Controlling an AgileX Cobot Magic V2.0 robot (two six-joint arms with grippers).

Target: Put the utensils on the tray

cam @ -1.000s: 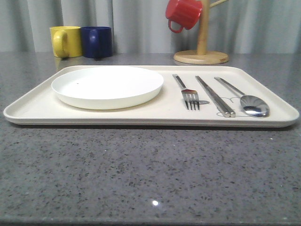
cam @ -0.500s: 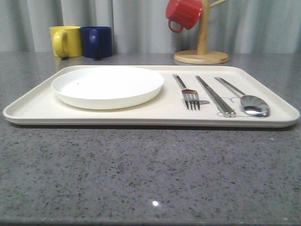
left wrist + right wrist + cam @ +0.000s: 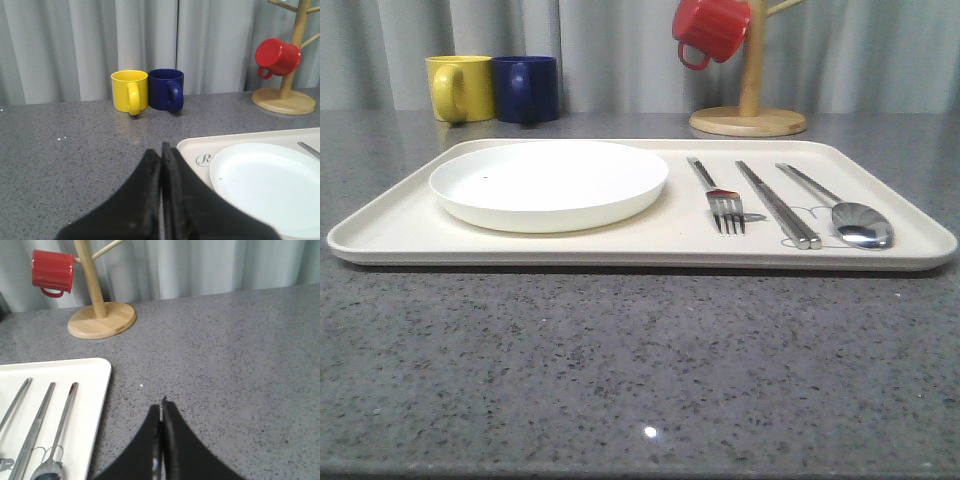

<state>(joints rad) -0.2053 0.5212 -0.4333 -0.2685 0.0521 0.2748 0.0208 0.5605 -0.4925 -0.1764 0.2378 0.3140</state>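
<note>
The cream tray [image 3: 650, 246] lies across the grey table. On its right part lie the fork [image 3: 718, 196], the pair of chopsticks [image 3: 777, 203] and the spoon [image 3: 840, 210], side by side. My left gripper [image 3: 161, 150] is shut and empty, hanging over the table beside the tray's corner [image 3: 192, 147]. My right gripper [image 3: 162, 405] is shut too, over bare table to the right of the tray's edge [image 3: 100, 390], with the utensil handles [image 3: 42, 410] lying on the tray beside it.
A round white plate [image 3: 549, 183] sits on the tray's left half. A yellow mug [image 3: 460, 88] and a blue mug [image 3: 526, 88] stand behind the tray. A wooden mug tree [image 3: 748, 118] with a red mug [image 3: 709, 28] stands at the back right.
</note>
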